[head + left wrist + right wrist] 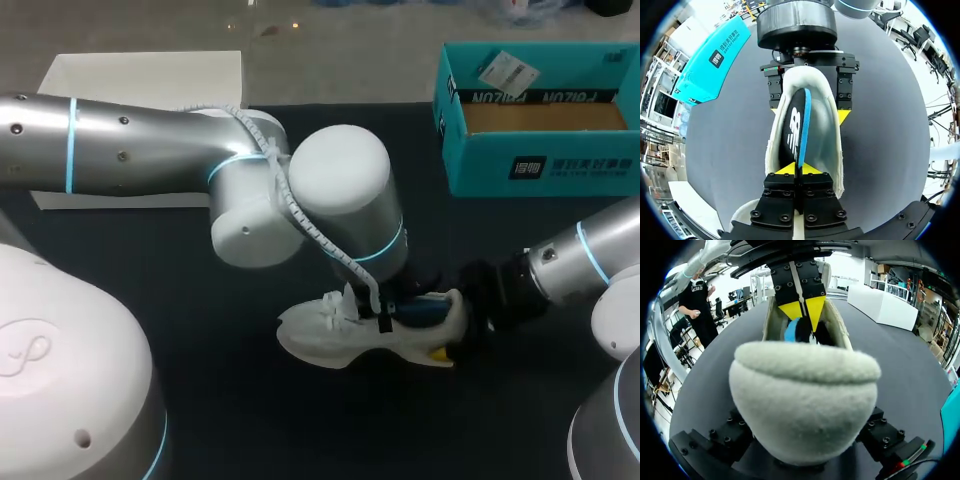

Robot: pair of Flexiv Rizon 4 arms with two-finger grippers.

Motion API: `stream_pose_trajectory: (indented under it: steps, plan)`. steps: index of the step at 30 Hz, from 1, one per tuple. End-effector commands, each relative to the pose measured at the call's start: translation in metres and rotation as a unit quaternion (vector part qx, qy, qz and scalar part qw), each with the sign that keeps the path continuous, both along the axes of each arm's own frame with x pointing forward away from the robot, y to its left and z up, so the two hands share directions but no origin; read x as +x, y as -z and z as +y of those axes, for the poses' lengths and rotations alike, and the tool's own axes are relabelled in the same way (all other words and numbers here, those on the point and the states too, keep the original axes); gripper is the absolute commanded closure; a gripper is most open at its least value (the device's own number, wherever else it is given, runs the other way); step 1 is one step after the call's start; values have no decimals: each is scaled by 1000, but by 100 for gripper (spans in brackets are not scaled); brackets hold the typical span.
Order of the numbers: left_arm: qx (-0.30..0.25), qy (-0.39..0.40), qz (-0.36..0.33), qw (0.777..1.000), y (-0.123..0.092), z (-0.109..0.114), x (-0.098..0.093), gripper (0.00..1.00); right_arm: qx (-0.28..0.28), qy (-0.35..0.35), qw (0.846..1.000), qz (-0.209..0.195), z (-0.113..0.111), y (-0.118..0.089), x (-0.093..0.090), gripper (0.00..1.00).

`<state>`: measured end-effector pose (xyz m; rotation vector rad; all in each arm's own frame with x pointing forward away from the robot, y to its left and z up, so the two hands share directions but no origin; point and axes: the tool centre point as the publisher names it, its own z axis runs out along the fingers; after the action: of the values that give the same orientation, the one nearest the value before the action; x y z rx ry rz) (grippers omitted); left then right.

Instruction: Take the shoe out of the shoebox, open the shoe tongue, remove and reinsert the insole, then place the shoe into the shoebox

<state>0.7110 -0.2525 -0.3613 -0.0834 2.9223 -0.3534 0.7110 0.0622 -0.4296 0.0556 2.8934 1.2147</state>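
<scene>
Head view: the white shoe [325,338] stands upright in the middle of the dark worktop [200,330], the left arm's bulky wrist covering its middle. The left hand [799,169] is pinched narrow on the black and blue insole [796,125] standing on edge inside the shoe. The right hand [807,111] clasps the heel from both sides. Well apart, at the far right, the teal shoebox [540,165] stands open, its brown floor showing and a paper tag [507,70] at its back rim. A white box [150,75] sits far left, partly behind the left arm
</scene>
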Motion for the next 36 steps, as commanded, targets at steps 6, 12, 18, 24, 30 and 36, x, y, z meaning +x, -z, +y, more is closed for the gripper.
stream_pose_trajectory:
  steps: [6,12,18,24,30,36]
  plan:
    - [-16,-1,2,1000,-7,4,1,100,-2,0,1000,0,1,2,0,2]
    - [-26,-5,1,1000,-7,3,3,100,-2,0,1000,0,1,2,0,0]
    - [-22,-3,1,1000,-8,3,4,100,-2,0,1000,0,1,2,0,0]
    - [-21,-1,0,1000,-10,2,3,100,-2,0,1000,0,1,2,0,0]
    - [-20,-2,2,1000,-10,2,0,100,-2,0,1000,0,1,2,0,0]
    - [-24,0,5,1000,-9,0,-2,100,-2,0,1000,0,1,2,0,100]
